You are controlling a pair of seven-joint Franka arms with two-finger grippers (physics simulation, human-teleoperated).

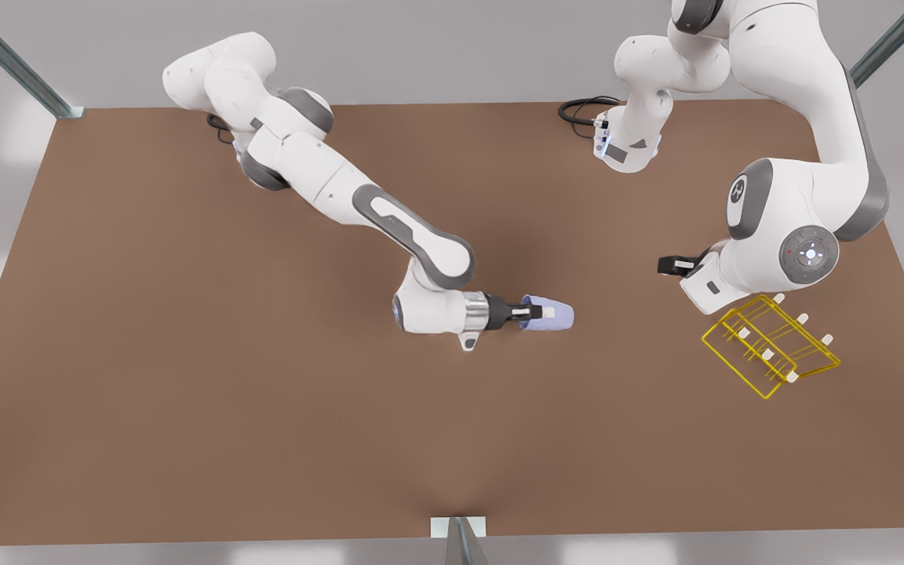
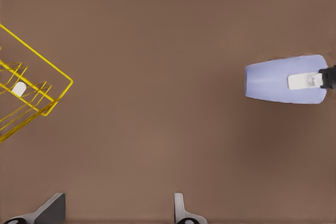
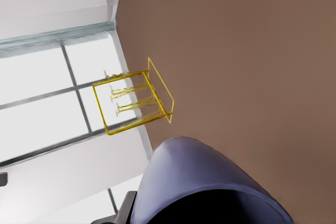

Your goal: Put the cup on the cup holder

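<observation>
The lavender-blue cup point(image 1: 554, 315) lies horizontal near the table's middle, and my right gripper point(image 1: 534, 312), on the arm at the front view's left, is shut on it. The cup's wall point(image 3: 205, 182) is close up in the right wrist view. Seen from the left wrist, the cup point(image 2: 273, 80) has one finger point(image 2: 305, 81) of the right gripper across it. The yellow wire cup holder point(image 1: 770, 345) stands at the front view's right, and it appears again point(image 2: 31, 98) point(image 3: 134, 100) in both wrist views. Beside it hovers my left gripper point(image 1: 672, 265) point(image 2: 116, 211), open and holding nothing.
The brown table point(image 1: 185, 392) spreads wide around both arms. A black cable point(image 1: 581, 110) coils at the back edge. Metal frame posts point(image 1: 12, 59) rise at the back corners, and a bracket point(image 1: 458, 534) sits at the front edge.
</observation>
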